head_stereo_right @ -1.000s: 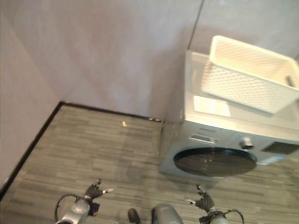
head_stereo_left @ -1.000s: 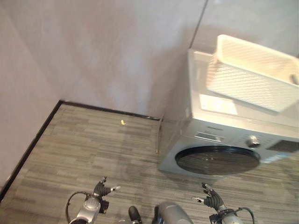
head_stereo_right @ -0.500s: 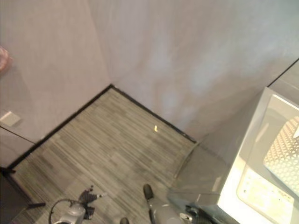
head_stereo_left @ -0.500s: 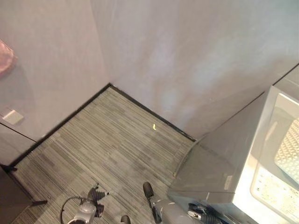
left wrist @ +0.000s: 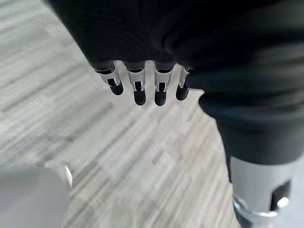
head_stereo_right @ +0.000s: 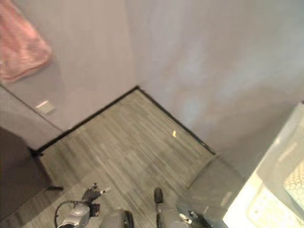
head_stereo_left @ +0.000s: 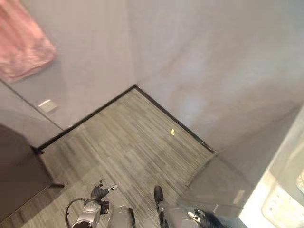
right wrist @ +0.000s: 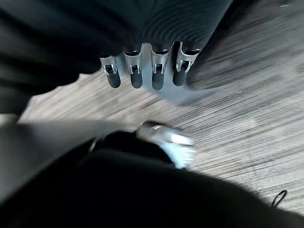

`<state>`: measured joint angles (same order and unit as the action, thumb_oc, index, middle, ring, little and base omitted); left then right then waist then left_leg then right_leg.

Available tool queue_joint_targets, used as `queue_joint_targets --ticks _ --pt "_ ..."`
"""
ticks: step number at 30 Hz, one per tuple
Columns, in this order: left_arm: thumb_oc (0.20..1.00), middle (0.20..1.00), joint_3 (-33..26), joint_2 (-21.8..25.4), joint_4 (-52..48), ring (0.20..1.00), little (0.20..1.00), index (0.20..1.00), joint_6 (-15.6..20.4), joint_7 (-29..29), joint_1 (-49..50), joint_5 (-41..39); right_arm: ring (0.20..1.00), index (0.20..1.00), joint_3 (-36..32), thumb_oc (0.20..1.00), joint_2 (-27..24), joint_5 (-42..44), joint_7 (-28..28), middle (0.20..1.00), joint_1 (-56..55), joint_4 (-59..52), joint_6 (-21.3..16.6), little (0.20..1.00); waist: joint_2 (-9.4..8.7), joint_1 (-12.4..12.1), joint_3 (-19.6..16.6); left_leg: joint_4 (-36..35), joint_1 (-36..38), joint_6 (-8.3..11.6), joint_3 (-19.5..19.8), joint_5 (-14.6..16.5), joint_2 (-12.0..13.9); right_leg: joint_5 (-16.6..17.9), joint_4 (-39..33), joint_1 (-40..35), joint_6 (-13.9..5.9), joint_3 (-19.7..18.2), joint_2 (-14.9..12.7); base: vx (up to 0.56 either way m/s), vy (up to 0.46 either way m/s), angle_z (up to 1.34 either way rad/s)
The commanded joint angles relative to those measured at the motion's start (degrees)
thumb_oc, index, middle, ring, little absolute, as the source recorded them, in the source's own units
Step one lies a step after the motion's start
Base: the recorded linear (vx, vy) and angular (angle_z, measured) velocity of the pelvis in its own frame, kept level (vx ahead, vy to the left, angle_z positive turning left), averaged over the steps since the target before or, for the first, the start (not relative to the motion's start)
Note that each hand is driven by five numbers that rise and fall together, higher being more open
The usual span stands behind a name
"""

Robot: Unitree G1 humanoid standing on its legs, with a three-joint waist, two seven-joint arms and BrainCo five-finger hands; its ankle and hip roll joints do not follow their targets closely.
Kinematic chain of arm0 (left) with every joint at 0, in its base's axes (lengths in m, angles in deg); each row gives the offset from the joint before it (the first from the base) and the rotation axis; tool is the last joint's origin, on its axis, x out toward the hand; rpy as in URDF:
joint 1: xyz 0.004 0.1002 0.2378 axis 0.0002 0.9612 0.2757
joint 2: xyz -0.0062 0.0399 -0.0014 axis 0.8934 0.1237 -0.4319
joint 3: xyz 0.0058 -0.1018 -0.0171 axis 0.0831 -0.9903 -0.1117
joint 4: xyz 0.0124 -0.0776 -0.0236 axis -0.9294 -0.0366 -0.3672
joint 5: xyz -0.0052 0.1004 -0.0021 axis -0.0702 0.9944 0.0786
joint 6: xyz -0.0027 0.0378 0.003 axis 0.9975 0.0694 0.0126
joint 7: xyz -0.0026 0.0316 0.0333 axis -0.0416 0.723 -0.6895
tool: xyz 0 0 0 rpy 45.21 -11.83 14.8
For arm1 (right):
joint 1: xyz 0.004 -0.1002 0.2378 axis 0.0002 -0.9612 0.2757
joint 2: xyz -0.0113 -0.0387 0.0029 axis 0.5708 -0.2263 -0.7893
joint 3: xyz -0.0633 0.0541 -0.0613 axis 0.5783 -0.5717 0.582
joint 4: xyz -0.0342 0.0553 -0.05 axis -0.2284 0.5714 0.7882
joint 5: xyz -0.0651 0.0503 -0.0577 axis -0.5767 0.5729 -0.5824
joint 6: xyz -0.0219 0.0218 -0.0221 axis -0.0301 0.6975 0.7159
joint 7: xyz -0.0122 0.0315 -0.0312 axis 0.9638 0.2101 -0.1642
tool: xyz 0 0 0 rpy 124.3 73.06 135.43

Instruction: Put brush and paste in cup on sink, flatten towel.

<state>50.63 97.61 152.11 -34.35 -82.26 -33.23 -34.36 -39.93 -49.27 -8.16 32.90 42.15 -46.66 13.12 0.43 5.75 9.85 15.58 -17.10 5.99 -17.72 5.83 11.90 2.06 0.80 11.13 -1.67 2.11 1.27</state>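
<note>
Your left hand [head_stereo_left: 102,191] and right hand [right wrist: 142,71] hung low over the striped floor [head_stereo_left: 128,142], fingers relaxed and empty. The pink towel [head_stereo_left: 21,42] hung on the wall, well apart from both.

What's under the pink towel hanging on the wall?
Below the pink towel there is bare grey wall with a small pale plate lower down, then a dark cabinet by the floor. The wall right behind the towel is covered.

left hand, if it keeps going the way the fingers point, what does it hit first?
Probably just the striped floor. The left hand holds nothing, fingers relaxed and pointing down at it, with nothing between in the wrist view. Depth is unclear.
</note>
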Motion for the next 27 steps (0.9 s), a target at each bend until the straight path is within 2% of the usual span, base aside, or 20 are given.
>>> queue_joint_targets --ticks 1,3,4,5,6,7,8,9,10,11,12,13,14,15,16,17,19,23,26,27 --pt "1.0 1.0 0.18 5.21 -2.0 1.0 1.0 1.0 1.9 -1.32 1.14 1.1 1.0 1.0 -5.83 1.0 -3.35 -0.26 -2.66 1.0 2.54 -3.29 -2.19 1.0 -2.3 -1.83 -2.02 -15.16 -1.45 0.94 0.45 -18.73 0.31 -5.39 4.09 -10.05 -2.99 -0.46 -3.42 0.54 0.323 0.57" --pt "1.0 1.0 -0.52 5.42 -1.9 1.0 1.0 1.0 1.78 -1.66 1.68 1.42 1.0 1.0 -6.27 1.0 -3.19 -0.78 -3.06 1.0 3.16 -2.19 -1.7 1.0 -2.09 -1.81 -3.18 -19.01 -0.76 2.05 -4.01 -21.65 2.34 -7.11 3.44 -14.93 -4.3 0.31 -5.73 0.69 0.442 0.29" --pt "1.0 1.0 -1.07 5.43 -2.18 1.0 1.0 1.0 1.8 -1.31 2.49 1.24 1.0 1.0 -6.36 1.0 -3.2 -1.16 -2.65 1.0 3.12 -2.43 -1.49 1.0 -1.71 -2.11 -4.15 -18.33 0.29 1.9 -4.81 -21.58 2.18 -7.75 2.94 -17.01 -4.96 0.31 -6.59 0.94 0.687 0.02" --pt "1.0 1.0 -1.28 5.71 -2.14 1.0 1.0 1.0 1.94 -1.13 3.34 1.35 1.0 1.0 -6.36 1.0 -1.89 -1.11 -2.73 1.0 3.53 -1.68 -0.91 1.0 -2.42 -3.57 -5.7 -12.73 -1.41 0.53 -2.05 -19.01 -0.32 -5.77 4.31 -18.03 -6.09 -0.23 -11.04 0.63 0.502 -0.14" --pt "1.0 1.0 -1.27 5.72 -2.15 1.0 1.0 1.0 1.94 -1.13 3.34 1.35 1.0 1.0 -6.36 1.0 -1.88 -1.11 -2.74 1.0 3.53 -1.67 -0.91 1.0 -2.45 -3.58 -5.72 -12.64 -1.47 0.52 -2.06 -18.94 -0.33 -5.78 4.31 -18.01 -6.1 -0.23 -11.07 0.65 0.588 -0.63" --pt "1.0 1.0 -1.14 6.2 -2.25 1.0 1.0 1.0 1.88 -0.81 3.18 1.25 1.0 1.0 -6.29 1.0 -1.16 -1.06 -2.61 1.0 4.37 -1.66 -0.7 1.0 -3.72 -3.88 -5.65 -9.25 -1.22 -1.45 -3.31 -15.18 -2.5 0.82 8.61 -16.8 -6.9 -1.38 -14.34 0.35 0.42 -0.35" --pt "1.0 1.0 -0.78 6.27 -2.44 1.0 1.0 1.0 1.84 -0.67 3.14 1.56 1.0 1.0 -6.23 1.0 -1.08 -1.14 -2.53 1.0 4.61 -1.51 -0.74 1.0 -4.04 -3.89 -5.71 -8.6 -0.52 -2.39 -3.8 -13.41 -3.89 5.66 11.19 -16.01 -6.96 -2.4 -15.9 0.54 0.66 -0.01" --pt "1.0 1.0 0.29 6.61 -5.04 1.0 1.0 1.0 1.89 -0.28 3.09 1.93 1.0 1.0 -5.59 1.0 -1.05 -1.08 -2.4 1.0 5.67 -2.39 -0.46 1.0 -3.53 -4.09 -4.85 -8.37 1.28 -4.15 -2.62 -11.61 -5.9 10.93 17.17 -13.03 -6.12 -3.97 -15.93 0.32 0.408 -0.03" --pt "1.0 1.0 0.29 6.61 -5.05 1.0 1.0 1.0 1.88 -0.28 3.09 1.93 1.0 1.0 -5.59 1.0 -1.05 -1.08 -2.39 1.0 5.68 -2.38 -0.46 1.0 -3.56 -4.14 -4.84 -8.37 1.3 -4.17 -2.68 -11.59 -5.9 10.91 17.22 -12.99 -6.14 -4.04 -15.95 0.41 0.434 0.0" --pt "1.0 1.0 2.26 7.4 -8.09 1.0 1.0 1.0 2.13 0.02 3.42 3.43 1.0 1.0 -4.93 1.0 -0.82 -0.64 -2.3 1.0 6.6 -2.59 -0.6 1.0 -2.61 -3.8 -3.9 -9.35 3.72 -5.86 -0.79 -9.92 -7.96 13.35 23.5 -10.65 -5.99 -6.44 -12.76 0.21 0.193 0.26" --pt "1.0 1.0 2.25 7.41 -8.11 1.0 1.0 1.0 2.11 0.02 3.44 3.44 1.0 1.0 -4.92 1.0 -0.82 -0.64 -2.31 1.0 6.6 -2.59 -0.6 1.0 -2.63 -3.79 -3.88 -9.35 3.75 -5.87 -0.79 -9.91 -7.99 13.31 23.55 -10.65 -6.0 -6.45 -12.79 0.46 0.401 0.76" --pt "1.0 1.0 3.81 7.72 -8.57 1.0 1.0 1.0 2.19 0.46 2.6 4.69 1.0 1.0 -4.67 1.0 -0.54 0.34 -2.15 1.0 7.31 -2.8 -1.15 1.0 -1.85 -2.64 -3.98 -12.1 7.03 -6.75 1.94 -9.04 -10.0 8.15 25.92 -7.38 -5.46 -9.81 -6.4 0.4 0.311 0.84" --pt "1.0 1.0 3.95 7.94 -8.74 1.0 1.0 1.0 2.2 0.52 2.53 5.45 1.0 1.0 -4.62 1.0 -0.51 0.6 -2.11 1.0 7.23 -3.05 -1.24 1.0 -1.34 -2.55 -4.1 -13.85 9.1 -6.74 1.91 -9.29 -10.53 6.52 25.33 -4.39 -5.37 -7.51 -5.74 0.4 0.309 0.71" --pt "1.0 1.0 3.94 7.93 -8.74 1.0 1.0 1.0 2.2 0.52 2.53 5.45 1.0 1.0 -4.62 1.0 -0.52 0.61 -2.11 1.0 7.24 -3.05 -1.24 1.0 -1.25 -2.59 -4.19 -13.92 9.0 -6.71 1.89 -9.4 -10.42 6.67 25.23 -4.28 -5.33 -7.51 -5.63 0.42 0.184 0.39" --pt "1.0 1.0 5.04 7.92 -9.06 1.0 1.0 1.0 2.02 0.79 2.54 6.12 1.0 1.0 -4.48 1.0 -0.86 0.88 -2.47 1.0 7.2 -4.13 -1.59 1.0 0.33 -1.2 -3.55 -15.3 12.79 -6.21 3.54 -9.85 -10.56 0.86 23.57 0.48 -4.47 -4.0 -2.64 0.27 0.08 0.13" --pt "1.0 1.0 5.02 7.9 -9.05 1.0 1.0 1.0 2.03 0.79 2.53 6.12 1.0 1.0 -4.48 1.0 -0.88 0.89 -2.47 1.0 7.21 -4.13 -1.59 1.0 0.41 -1.17 -3.61 -15.31 12.68 -6.18 3.59 -9.91 -10.48 0.98 23.46 0.53 -4.43 -3.93 -2.57 0.53 0.105 0.19" --pt "1.0 1.0 5.35 7.58 -8.67 1.0 1.0 1.0 1.76 1.09 2.05 6.38 1.0 1.0 -4.75 1.0 -0.97 1.2 -2.46 1.0 7.06 -4.94 -1.53 1.0 0.43 -0.19 -3.13 -14.97 15.75 -5.7 5.19 -9.01 -11.28 -0.22 18.08 1.4 -4.97 -2.01 -2.19 0.32 0.026 0.42" --pt "1.0 1.0 6.34 6.63 -7.7 1.0 1.0 1.0 1.8 1.42 0.75 7.39 1.0 1.0 -5.45 1.0 -1.31 0.57 -3.31 1.0 7.05 -4.45 -1.28 1.0 0.35 1.66 -2.97 -15.43 19.85 -4.66 7.26 -6.42 -11.78 2.56 9.34 4.65 -6.1 -5.08 -3.05 0.35 -0.048 0.68" --pt "1.0 1.0 6.62 5.66 -6.15 1.0 1.0 1.0 1.68 1.5 0.45 7.51 1.0 1.0 -6.31 1.0 -1.33 -0.47 -3.69 1.0 6.42 -4.22 -1.01 1.0 0.35 2.93 -3.61 -15.83 23.63 -3.24 9.55 -5.47 -10.93 6.51 4.3 6.61 -7.37 -4.38 -5.2 0.48 -0.218 0.45" --pt "1.0 1.0 6.69 4.94 -4.12 1.0 1.0 1.0 1.28 1.85 0.7 8.33 1.0 1.0 -6.21 1.0 -1.8 -0.68 -3.3 1.0 5.75 -3.82 -0.94 1.0 -0.09 3.35 -5.09 -13.38 25.69 -1.86 10.57 -5.28 -8.62 5.7 6.86 4.65 -6.19 -4.0 -3.76 0.58 -0.403 0.88"
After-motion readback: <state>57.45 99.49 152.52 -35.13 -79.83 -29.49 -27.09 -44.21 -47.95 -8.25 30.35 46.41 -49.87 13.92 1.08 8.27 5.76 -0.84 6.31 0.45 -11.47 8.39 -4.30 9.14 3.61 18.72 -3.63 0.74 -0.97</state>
